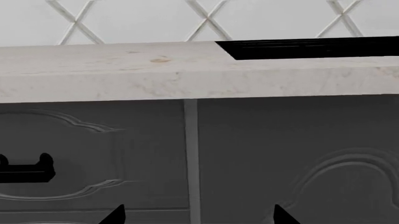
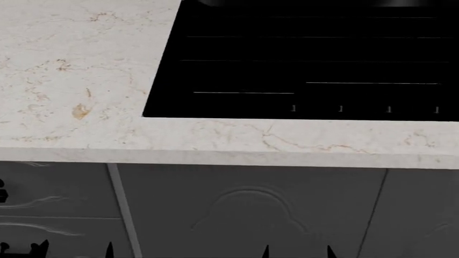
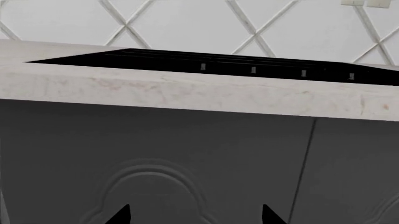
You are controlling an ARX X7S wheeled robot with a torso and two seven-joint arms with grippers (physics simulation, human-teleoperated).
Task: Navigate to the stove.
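The stove (image 2: 308, 59) is a flat glossy black cooktop with thin pale lines and small light marks, set in the pale marble counter (image 2: 86, 80). It fills the upper right of the head view, close in front of me. It shows as a thin black strip in the left wrist view (image 1: 311, 48) and the right wrist view (image 3: 218, 63). My left gripper (image 1: 198, 215) is open and empty, low before the dark cabinet front. My right gripper (image 3: 194, 215) is open and empty too. In the head view only their tips show, the left gripper (image 2: 75, 250) and the right gripper (image 2: 298, 251).
Dark grey cabinet doors (image 2: 251, 215) with raised curved panels stand below the counter edge. A black handle (image 1: 28, 169) sits on the left door. A white tiled wall (image 3: 187, 23) with diagonal lines rises behind the counter.
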